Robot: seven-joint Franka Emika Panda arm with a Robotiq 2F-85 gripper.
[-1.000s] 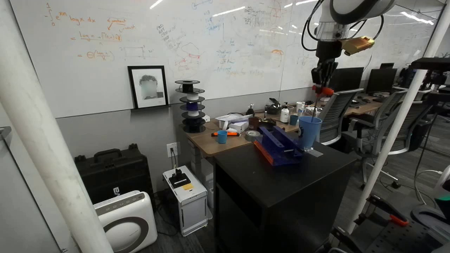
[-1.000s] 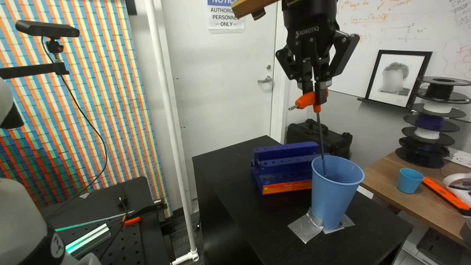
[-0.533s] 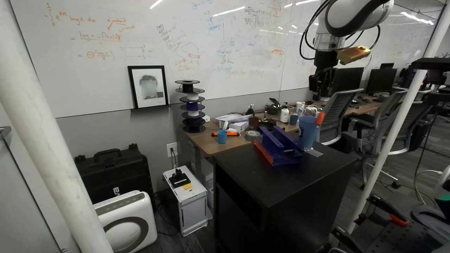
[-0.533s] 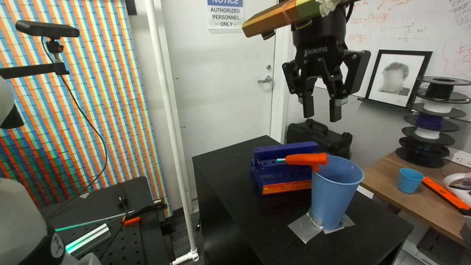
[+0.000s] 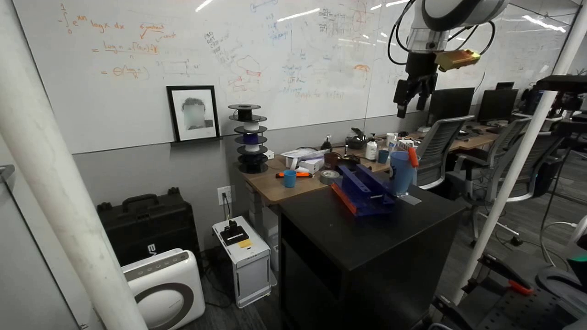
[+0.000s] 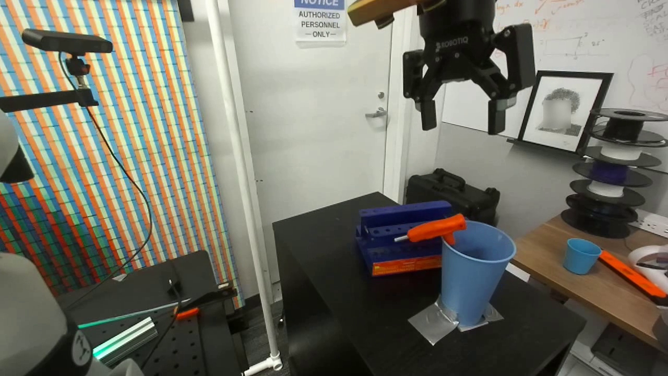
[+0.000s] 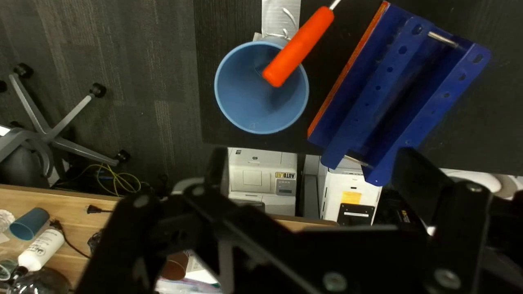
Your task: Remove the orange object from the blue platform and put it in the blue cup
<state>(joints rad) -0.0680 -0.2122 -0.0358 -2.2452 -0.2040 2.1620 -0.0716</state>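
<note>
Apparently, the placing is complete and your step in hand is the final retreat. One orange object (image 6: 438, 228), resting in the mouth of the blue cup (image 6: 471, 292), handle tilted across the rim, lower part hidden, presumably inside. One pincer (image 6: 462, 124), spread wide, holding nothing, well above the cup; your next move likely calls for lifting clear without dipping. One blue platform (image 7: 392, 98), no tool on it, just beside the cup; both stand by the edge of the tabletop (image 6: 365, 297) facing the wooden desk (image 6: 605, 292). Obstruction: the handle's metal tip juts beyond the rim, away from that edge; a low sweep could knock it. Sundries: silver tape (image 6: 433, 325) at the cup's foot; one smaller blue cup (image 6: 581, 256) on the desk.
</note>
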